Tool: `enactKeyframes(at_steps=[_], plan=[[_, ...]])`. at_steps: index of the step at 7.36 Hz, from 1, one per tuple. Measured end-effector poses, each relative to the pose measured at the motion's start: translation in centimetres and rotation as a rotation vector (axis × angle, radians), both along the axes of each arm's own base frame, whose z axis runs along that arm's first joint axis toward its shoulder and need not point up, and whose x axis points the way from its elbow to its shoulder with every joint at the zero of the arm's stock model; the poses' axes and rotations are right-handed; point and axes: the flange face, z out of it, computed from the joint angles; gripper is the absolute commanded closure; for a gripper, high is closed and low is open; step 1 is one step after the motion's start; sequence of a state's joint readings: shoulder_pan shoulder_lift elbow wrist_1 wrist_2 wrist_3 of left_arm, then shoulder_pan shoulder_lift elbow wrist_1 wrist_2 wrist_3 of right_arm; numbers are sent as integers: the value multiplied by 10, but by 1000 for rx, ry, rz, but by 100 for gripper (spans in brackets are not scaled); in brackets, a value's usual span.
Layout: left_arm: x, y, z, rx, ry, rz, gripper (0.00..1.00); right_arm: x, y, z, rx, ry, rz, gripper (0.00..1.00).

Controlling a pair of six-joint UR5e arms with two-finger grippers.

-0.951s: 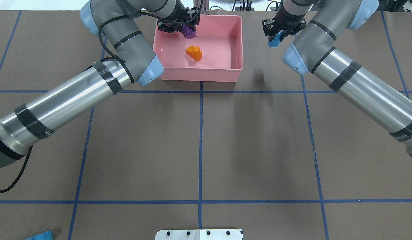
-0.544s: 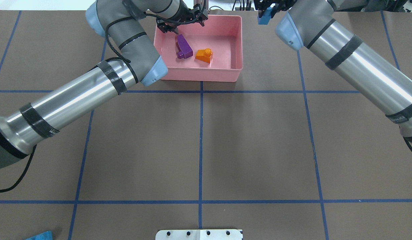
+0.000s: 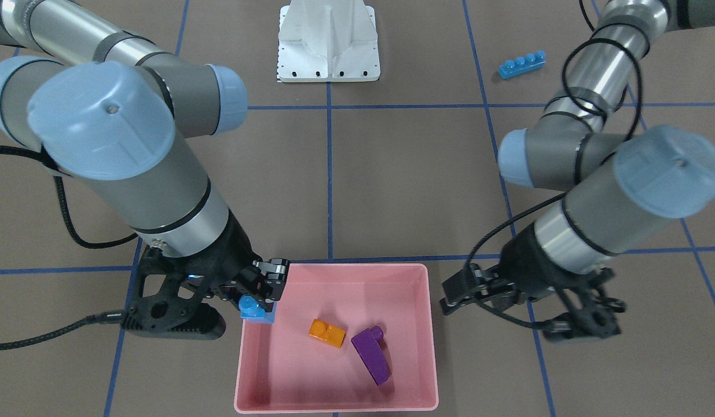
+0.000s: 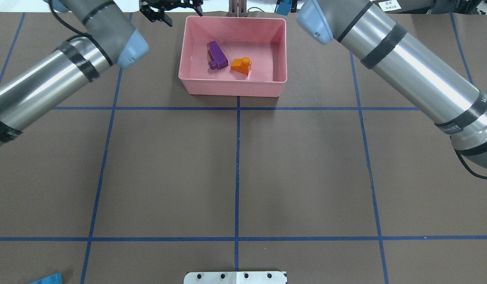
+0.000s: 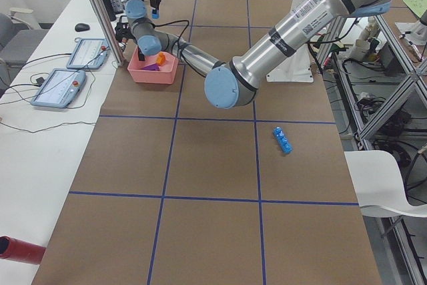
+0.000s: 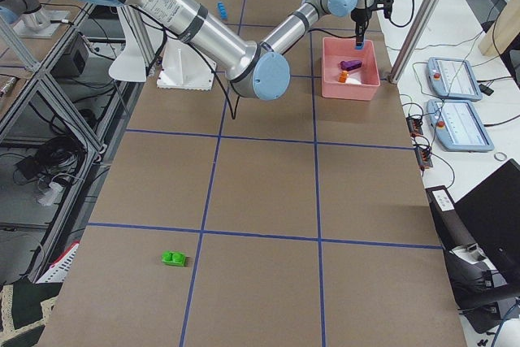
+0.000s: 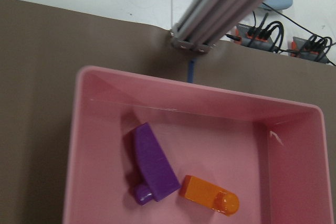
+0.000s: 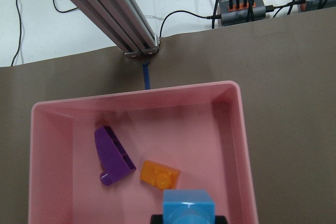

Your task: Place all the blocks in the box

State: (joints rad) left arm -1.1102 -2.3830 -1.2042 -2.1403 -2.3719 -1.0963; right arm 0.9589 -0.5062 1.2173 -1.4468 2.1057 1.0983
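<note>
— What sort of place is this?
— A robotics lab. The brown table (image 4: 306, 177) is gridded with blue tape (image 4: 237, 165), and an aluminium extrusion post (image 8: 105, 11) crosses the upper left of the right wrist view.
— Anything else?
— Teach pendants (image 6: 453, 79) lie on a white bench (image 6: 496, 58) at right, and a cabled power strip (image 8: 243, 11) sits along the top.

The purple block (image 3: 371, 356) and orange block (image 3: 327, 333) are lying mid-floor in the box (image 3: 357, 266), leaving bare floor along its right wall. The right gripper (image 3: 259, 301), clamping the small blue cube (image 3: 254, 310), is hanging over that wall. The left gripper (image 3: 448, 296), jaws spread, is hovering just outside the left wall. An aluminium post (image 7: 231, 9) is standing just behind the far wall.
</note>
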Motion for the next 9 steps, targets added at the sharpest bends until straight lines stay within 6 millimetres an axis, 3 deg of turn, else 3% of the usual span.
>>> enactKeyframes(at_steps=[1, 3, 4, 5, 7, 9], plan=[[-37, 14, 39, 21, -9, 11, 0, -31, 4, -4, 22, 1, 20, 100], [-81, 41, 96, 39, -42, 8, 0, -100, 18, 5, 120, 40, 91, 100], [-94, 55, 118, 34, -55, 3, 1, -125, 26, 11, 161, 63, 120, 64], [-103, 66, 132, 28, -71, -9, 1, -138, 30, 15, 189, 75, 141, 1], [-110, 92, 149, 60, -156, -11, 1, -147, 35, 13, 217, 71, 158, 0], [-104, 145, 142, 127, -396, 34, 1, -145, 37, 8, 229, 58, 161, 0]])
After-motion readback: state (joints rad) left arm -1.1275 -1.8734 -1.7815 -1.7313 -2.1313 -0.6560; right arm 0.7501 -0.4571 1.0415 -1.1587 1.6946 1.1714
